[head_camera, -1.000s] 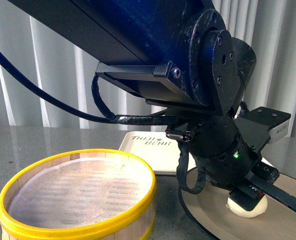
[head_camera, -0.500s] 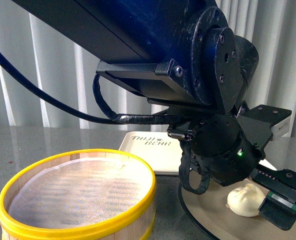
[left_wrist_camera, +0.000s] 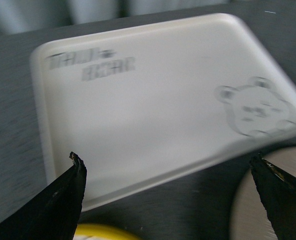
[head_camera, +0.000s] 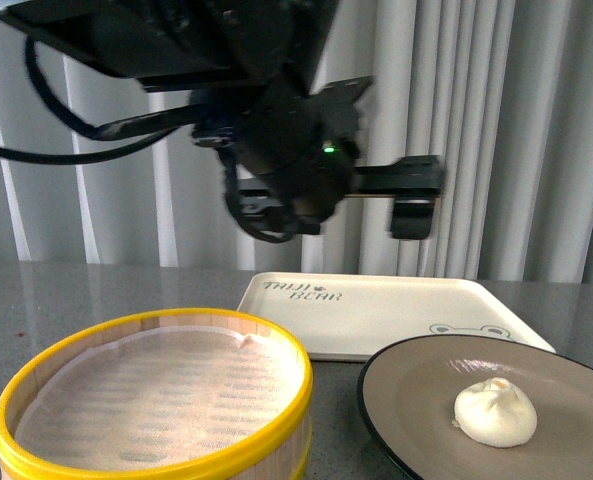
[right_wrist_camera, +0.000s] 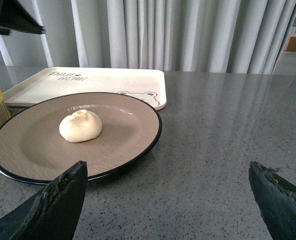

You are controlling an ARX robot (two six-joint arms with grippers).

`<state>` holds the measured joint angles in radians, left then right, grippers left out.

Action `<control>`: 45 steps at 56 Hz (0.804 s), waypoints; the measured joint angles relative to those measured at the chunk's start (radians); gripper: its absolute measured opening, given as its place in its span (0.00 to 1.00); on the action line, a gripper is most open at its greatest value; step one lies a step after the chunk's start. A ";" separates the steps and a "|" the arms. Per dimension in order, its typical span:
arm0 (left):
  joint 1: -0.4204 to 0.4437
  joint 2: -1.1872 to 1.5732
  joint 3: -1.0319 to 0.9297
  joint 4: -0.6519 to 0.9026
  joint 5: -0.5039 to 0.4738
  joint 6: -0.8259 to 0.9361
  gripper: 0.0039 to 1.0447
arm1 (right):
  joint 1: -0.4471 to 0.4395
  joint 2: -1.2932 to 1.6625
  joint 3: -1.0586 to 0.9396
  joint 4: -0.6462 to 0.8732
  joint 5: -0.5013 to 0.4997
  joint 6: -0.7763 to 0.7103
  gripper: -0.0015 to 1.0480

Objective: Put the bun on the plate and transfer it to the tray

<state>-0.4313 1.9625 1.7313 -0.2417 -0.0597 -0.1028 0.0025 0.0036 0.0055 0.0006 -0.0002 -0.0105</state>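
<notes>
A grey, finely speckled stone tabletop (right_wrist_camera: 227,145) stands before pale, vertically pleated curtains (head_camera: 506,120).

Toward the near right corner of the tabletop sits the plate (head_camera: 416,395). It is large, round and shallow, matte beige-brown inside, with a thin glossy black rim. The bun (head_camera: 494,413) rests on the plate's flat inner surface, a little off its centre. It is a small cream-white dome, smooth and soft-looking, and its pleats gather into a twisted peak on top.

Just behind the plate, toward the far edge of the tabletop, lies the tray (head_camera: 376,315). It is a flat cream-white plastic rectangle with rounded corners and a low raised lip, and it bears grey lettering and a bear-face drawing. The plate's far rim comes right up to the tray's bear-face corner; whether they touch cannot be told.

At the near left corner stands a round steamer basket (head_camera: 298,400) with a pale wooden wall and a bright yellow band around its rim. Its floor is lined with white woven mesh.

The left gripper (left_wrist_camera: 163,157) hangs in the air above the tray, blurred. It is released, with its black, pointed jaws spread wide. The right gripper (right_wrist_camera: 167,167) sits low over the tabletop, facing the plate from its open side. It too is released, its dark, rough-edged jaws far apart, well clear of plate and bun.
</notes>
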 joint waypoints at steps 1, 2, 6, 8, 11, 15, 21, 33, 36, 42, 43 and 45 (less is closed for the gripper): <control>0.011 -0.002 -0.007 -0.001 -0.025 -0.018 0.94 | 0.000 0.000 0.000 0.000 0.000 0.000 0.92; 0.017 -0.002 -0.010 -0.001 -0.035 -0.026 0.94 | 0.000 0.000 0.000 0.000 0.000 0.000 0.92; 0.052 -0.002 -0.021 -0.001 -0.058 -0.067 0.94 | 0.000 0.000 0.000 0.000 0.001 0.000 0.92; 0.060 -0.002 -0.025 -0.002 -0.064 -0.082 0.94 | 0.000 0.000 0.000 0.000 0.000 0.000 0.92; 0.061 -0.002 -0.027 -0.003 -0.062 -0.091 0.94 | 0.000 0.000 0.000 0.000 -0.002 0.000 0.92; 0.050 -0.014 -0.060 0.064 -0.111 -0.070 0.91 | 0.000 0.000 0.000 0.000 -0.002 0.000 0.92; 0.047 -0.129 -0.360 0.565 -0.265 0.031 0.72 | 0.000 0.000 0.000 0.000 0.002 0.000 0.92; 0.175 -0.418 -0.906 1.006 -0.216 0.084 0.33 | 0.000 0.000 0.000 0.000 -0.001 0.000 0.92; 0.198 -0.456 -0.991 1.034 -0.198 0.084 0.24 | 0.000 0.000 0.000 0.000 -0.001 0.000 0.92; 0.219 -0.540 -1.160 1.082 -0.138 0.090 0.03 | 0.000 0.000 0.000 0.000 -0.001 0.000 0.92; 0.225 -0.562 -1.191 1.091 -0.127 0.095 0.04 | 0.000 0.000 0.000 0.000 0.000 0.000 0.92; 0.233 -0.584 -1.221 1.101 -0.119 0.095 0.04 | 0.000 0.000 0.000 0.000 0.000 0.000 0.92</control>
<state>-0.1986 1.3781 0.5102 0.8589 -0.1787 -0.0082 0.0025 0.0036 0.0055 0.0006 -0.0002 -0.0105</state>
